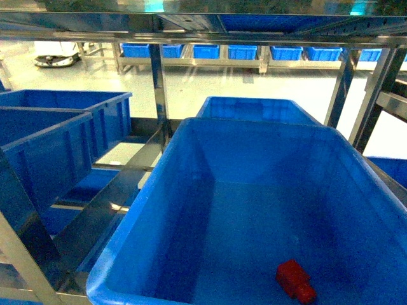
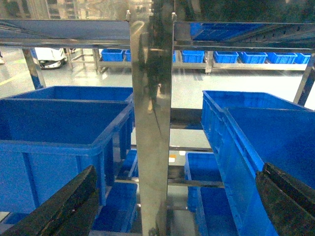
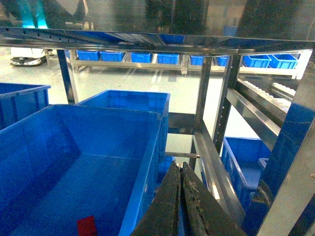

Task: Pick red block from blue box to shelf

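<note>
The red block (image 1: 295, 280) lies on the floor of the blue box (image 1: 184, 133), near its front right; the right wrist view shows the red block (image 3: 86, 225) at the bottom edge. The blue box (image 3: 147, 147) sits inside the steel shelf (image 1: 159, 76). My right gripper (image 3: 180, 167) is shut and empty, just outside the box's right rim. My left gripper (image 2: 172, 196) is open, its fingers (image 2: 74, 204) wide apart either side of a shelf upright (image 2: 151, 123), with nothing between them. Neither gripper shows in the head view.
Dark blue crates (image 1: 57, 127) sit on the shelf to the left, and another bin (image 1: 254, 108) stands behind the box. Steel uprights (image 3: 209, 108) and a rail (image 3: 216, 172) run close on the right. Rows of bins (image 1: 241, 52) line the far wall.
</note>
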